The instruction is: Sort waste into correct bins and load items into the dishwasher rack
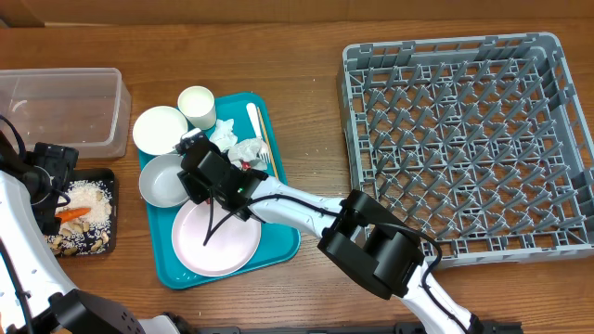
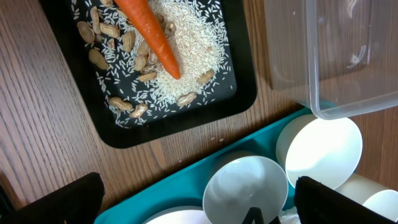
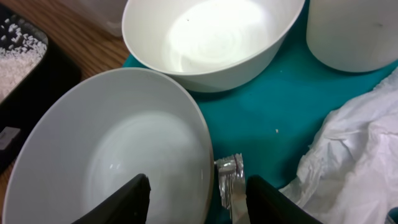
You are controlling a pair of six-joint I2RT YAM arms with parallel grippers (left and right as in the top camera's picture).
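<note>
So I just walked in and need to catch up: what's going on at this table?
Dishes and waste are being cleared off a teal tray. The right hand is open astride the rim of a bowl, not yet gripping. The left hand hangs open by the black tray, where a carrot, rice and nuts lie. The plate, cup, fork and napkins sit on the teal tray; the rack holds nothing.

the left arm is seen at the left edge of the overhead view, bent forward at its elbow; the left gripper is pointed downward, its jaws spread as wide as they go, with nothing held between them; the right arm is stretched from the lower right across towards the left; the right gripper is angled downward, its jaws set partly apart and clamped on nothing.
</note>
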